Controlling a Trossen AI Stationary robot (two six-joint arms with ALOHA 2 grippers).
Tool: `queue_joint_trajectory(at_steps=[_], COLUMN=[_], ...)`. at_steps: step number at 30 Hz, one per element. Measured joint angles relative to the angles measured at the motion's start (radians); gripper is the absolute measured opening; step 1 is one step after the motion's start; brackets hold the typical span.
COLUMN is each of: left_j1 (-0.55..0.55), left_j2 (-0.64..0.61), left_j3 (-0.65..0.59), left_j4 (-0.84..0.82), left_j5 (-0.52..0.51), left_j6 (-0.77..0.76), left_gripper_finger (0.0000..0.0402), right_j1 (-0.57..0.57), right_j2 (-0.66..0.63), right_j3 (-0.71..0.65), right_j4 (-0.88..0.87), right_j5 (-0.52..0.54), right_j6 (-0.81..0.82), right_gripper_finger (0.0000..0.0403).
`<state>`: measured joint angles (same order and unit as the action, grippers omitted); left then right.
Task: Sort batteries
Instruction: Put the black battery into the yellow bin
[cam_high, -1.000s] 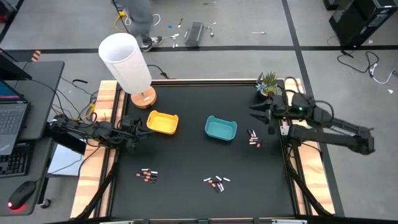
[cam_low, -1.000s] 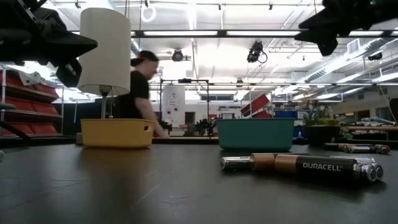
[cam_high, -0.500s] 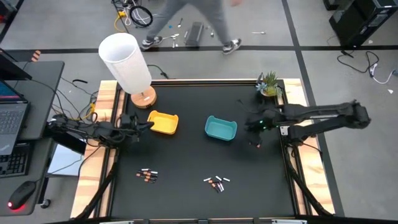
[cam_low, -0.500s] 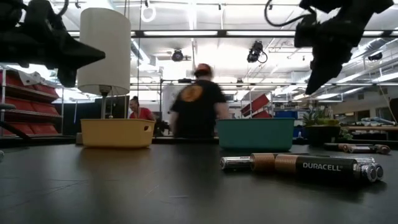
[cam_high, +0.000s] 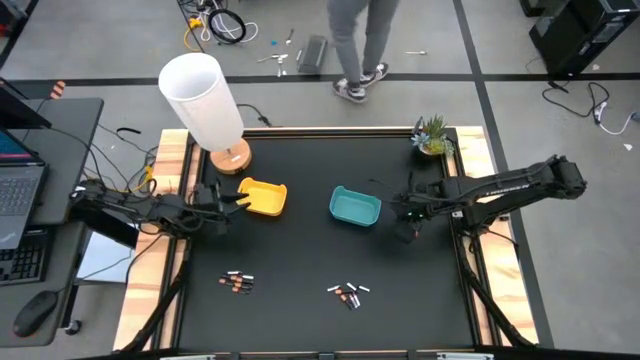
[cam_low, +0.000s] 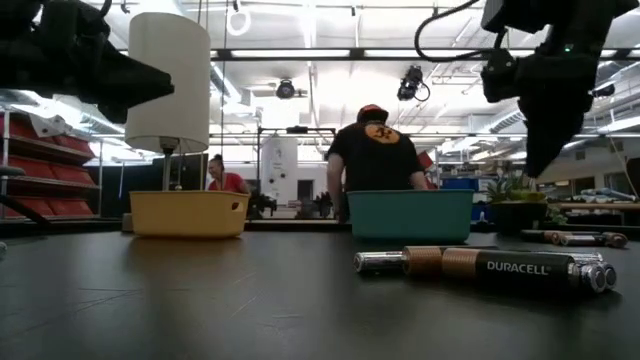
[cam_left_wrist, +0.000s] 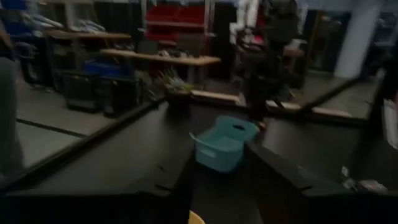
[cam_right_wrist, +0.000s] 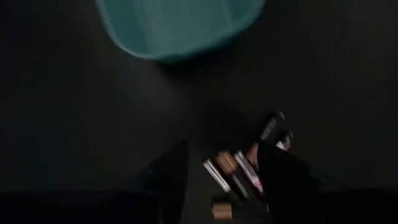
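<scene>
Batteries (cam_high: 346, 293) lie in two loose clusters near the table's (cam_high: 300, 250) front edge in your high view, one toward the left at (cam_high: 237, 283), the other around the middle. The yellow tray (cam_high: 262, 197) and the teal tray (cam_high: 355, 206) sit side by side further back; a white lamp (cam_high: 202, 100) stands at the back-left corner and a small plant (cam_high: 432, 135) at the back-right. Your left gripper (cam_high: 228, 203) is at the yellow tray's left rim, and the right gripper (cam_high: 408, 222) hangs just right of the teal tray, near the table's right edge. A person (cam_high: 358, 45) stands on the floor behind the table.

Low view: a copper-and-black battery and its neighbours (cam_low: 490, 267) lie close to the camera, both trays behind them (people show in the room beyond).

Left wrist view: you look between two dark fingers (cam_left_wrist: 277, 180) standing apart, with nothing between them; the teal tray (cam_left_wrist: 221, 144) is ahead.

Right wrist view: the fingers (cam_right_wrist: 281, 168) are spread, straddling a small heap of batteries (cam_right_wrist: 239, 171) on the mat below, not gripping any. The teal tray's rim (cam_right_wrist: 177, 31) is just beyond.
</scene>
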<state>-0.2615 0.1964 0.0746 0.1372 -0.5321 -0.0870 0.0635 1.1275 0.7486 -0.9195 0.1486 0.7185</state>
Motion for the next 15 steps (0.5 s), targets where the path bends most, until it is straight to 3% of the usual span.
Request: queue_joint_trajectory(at_steps=[5, 9, 15], left_j1=[0.0, -0.002, -0.003], left_j2=[0.08, 0.153, 0.248], left_j3=[0.072, 0.139, 0.187], left_j4=[-0.11, -0.166, -0.189], left_j5=[0.049, 0.062, 0.106], left_j6=[-0.059, -0.074, -0.074], left_gripper_finger=[0.0171, 0.0163, 0.0147], right_j1=[0.0, 0.0, 0.059], right_j2=[-0.001, -0.001, 0.006], right_j3=[0.0, 0.0, -0.002], right_j4=[-0.096, -0.19, -0.185], right_j5=[-0.01, -0.052, -0.066], right_j6=[0.125, 0.234, 0.351], right_gripper_finger=[0.0189, 0.0188, 0.0188])
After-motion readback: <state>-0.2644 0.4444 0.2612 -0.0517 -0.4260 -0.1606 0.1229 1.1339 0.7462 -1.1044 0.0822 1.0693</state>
